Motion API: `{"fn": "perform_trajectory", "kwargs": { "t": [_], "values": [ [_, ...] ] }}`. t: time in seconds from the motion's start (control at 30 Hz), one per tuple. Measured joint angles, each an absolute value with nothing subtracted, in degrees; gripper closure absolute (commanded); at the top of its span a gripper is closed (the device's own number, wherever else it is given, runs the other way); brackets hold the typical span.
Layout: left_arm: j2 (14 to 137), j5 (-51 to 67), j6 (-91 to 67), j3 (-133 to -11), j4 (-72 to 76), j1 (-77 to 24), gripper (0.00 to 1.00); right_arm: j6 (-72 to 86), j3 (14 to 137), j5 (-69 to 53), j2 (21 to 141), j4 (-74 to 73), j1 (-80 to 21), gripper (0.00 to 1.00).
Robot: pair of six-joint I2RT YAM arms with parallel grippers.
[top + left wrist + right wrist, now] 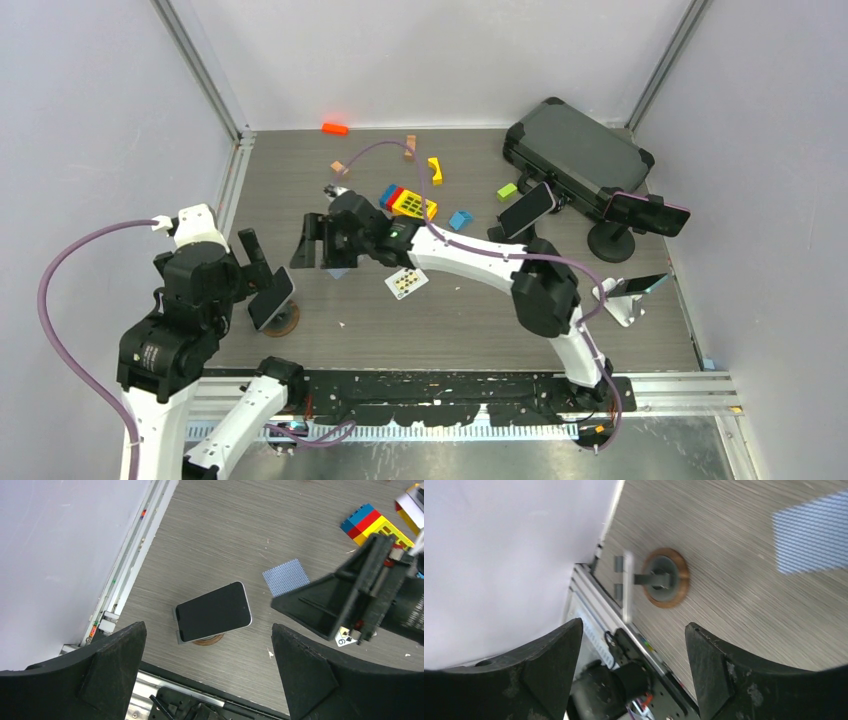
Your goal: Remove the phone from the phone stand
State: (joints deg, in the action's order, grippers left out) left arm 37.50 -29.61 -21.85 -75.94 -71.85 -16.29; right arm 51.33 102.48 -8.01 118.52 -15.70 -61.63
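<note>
Count on the table: four phones, each on its own stand; one black hard case [575, 150] at the far right; two playing cards, one face up [406, 283] and one showing its blue patterned back [286, 576]; six loose toy blocks, orange [335, 128], tan [339, 168], brown [410, 148], yellow [435, 170], green [507, 190] and blue [460, 219], plus one joined cluster of coloured bricks [405, 202]. Three of the phones stand at the right side, near the case. The fourth, the phone [214, 612] between the two grippers, sits at the near left of the table, close to the side rail. It has a dark, blank screen, a pale frame and rounded corners, and it rests portrait and tilted back in a grey phone stand [666, 577] with a round wood-coloured base. From the right wrist it shows edge-on, as a thin pale strip. The left gripper [207, 627] hangs above it, jaws spread wide and grasping nothing. The right gripper [634, 625] faces the stand from the table's middle, apart from it — jaws parted, nothing between them.
</note>
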Motion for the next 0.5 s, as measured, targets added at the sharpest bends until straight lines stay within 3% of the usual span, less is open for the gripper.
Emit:
{"fn": "perform_trajectory", "kwargs": {
  "t": [0.23, 0.5],
  "values": [
    [37.50, -31.51, -20.58, -76.07, -71.85, -17.65, 0.00, 53.08, 112.84, -11.79, 127.61, -11.46, -62.89, 0.31],
    [37.28, -31.94, -20.25, -76.05, -71.85, -17.78, 0.00, 53.34, 114.98, -10.11, 130.65, -13.69, -63.26, 0.35]
  ]
}}
